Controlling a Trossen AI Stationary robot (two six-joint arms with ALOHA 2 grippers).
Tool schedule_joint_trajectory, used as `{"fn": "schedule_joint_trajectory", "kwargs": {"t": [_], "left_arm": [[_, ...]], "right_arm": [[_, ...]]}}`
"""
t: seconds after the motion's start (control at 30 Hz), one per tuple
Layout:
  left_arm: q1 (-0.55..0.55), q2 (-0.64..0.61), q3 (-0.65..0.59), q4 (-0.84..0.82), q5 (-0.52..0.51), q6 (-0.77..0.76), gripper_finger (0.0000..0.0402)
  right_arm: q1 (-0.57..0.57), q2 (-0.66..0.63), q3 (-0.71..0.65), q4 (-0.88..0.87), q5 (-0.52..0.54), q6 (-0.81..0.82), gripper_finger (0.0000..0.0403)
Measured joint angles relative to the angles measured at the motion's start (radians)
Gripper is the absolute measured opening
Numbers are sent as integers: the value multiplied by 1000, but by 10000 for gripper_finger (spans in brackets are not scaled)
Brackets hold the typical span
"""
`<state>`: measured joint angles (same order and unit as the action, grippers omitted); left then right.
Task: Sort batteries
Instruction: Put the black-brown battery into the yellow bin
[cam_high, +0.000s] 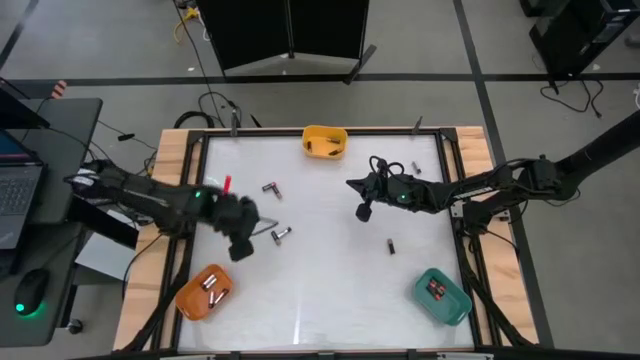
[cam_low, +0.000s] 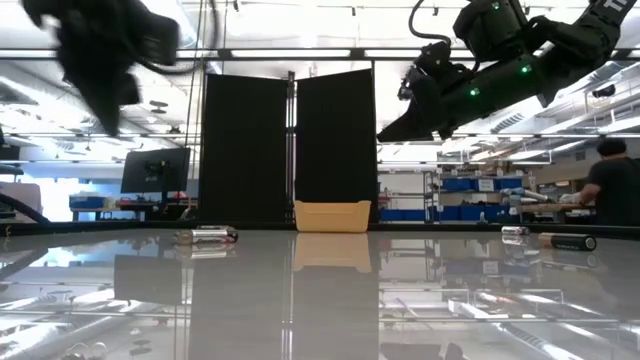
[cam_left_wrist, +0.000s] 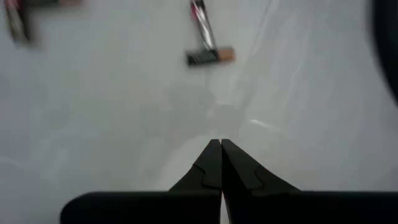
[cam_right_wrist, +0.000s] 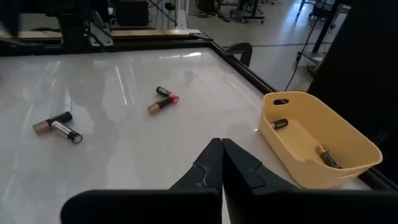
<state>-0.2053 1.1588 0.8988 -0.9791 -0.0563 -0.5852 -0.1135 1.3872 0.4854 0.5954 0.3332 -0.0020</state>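
Left gripper (cam_high: 240, 250) hung pinched shut on nothing above the table (cam_high: 320, 290), at nine o'clock from centre. Right gripper (cam_high: 364, 211) likewise closed and empty, near one o'clock. Batteries (cam_high: 280, 235) lay loose just beside the left gripper; others sat in the yellow bin (cam_high: 325, 141) at twelve, orange bin (cam_high: 204, 291) at seven, green bin (cam_high: 441, 295) at five.
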Motion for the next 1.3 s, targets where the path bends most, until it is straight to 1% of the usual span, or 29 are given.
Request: {"fn": "schedule_joint_trajectory", "kwargs": {"t": [0.1,0.2,0.4,0.6,0.7,0.77,0.87,0.97,1.1,1.2,1.3], "left_arm": [[105,56,31,1,25,241,4],[177,131,66,-6,48,438,5],[282,307,163,-9,11,822,5],[391,464,257,-11,-23,1082,5],[418,533,293,-10,-59,1195,9],[423,571,309,-12,-81,1280,20],[423,618,327,-4,-112,1372,47],[423,653,333,23,-143,1421,78],[439,664,333,85,-172,1472,116],[456,664,326,160,-192,1486,134],[477,664,326,176,-197,1495,141]], "right_arm": [[0,0,0,-5,0,2,9],[0,0,0,-8,0,7,9],[0,0,0,-7,0,7,9],[0,0,0,-24,0,3,9],[0,0,0,-29,0,1,9],[0,0,0,-33,0,-6,9],[0,0,0,-38,-13,-17,9],[0,0,0,-45,-13,-19,9],[0,0,0,-65,-14,-20,9],[0,0,0,-77,-14,-20,9],[0,0,0,-81,-14,-20,9]]}}
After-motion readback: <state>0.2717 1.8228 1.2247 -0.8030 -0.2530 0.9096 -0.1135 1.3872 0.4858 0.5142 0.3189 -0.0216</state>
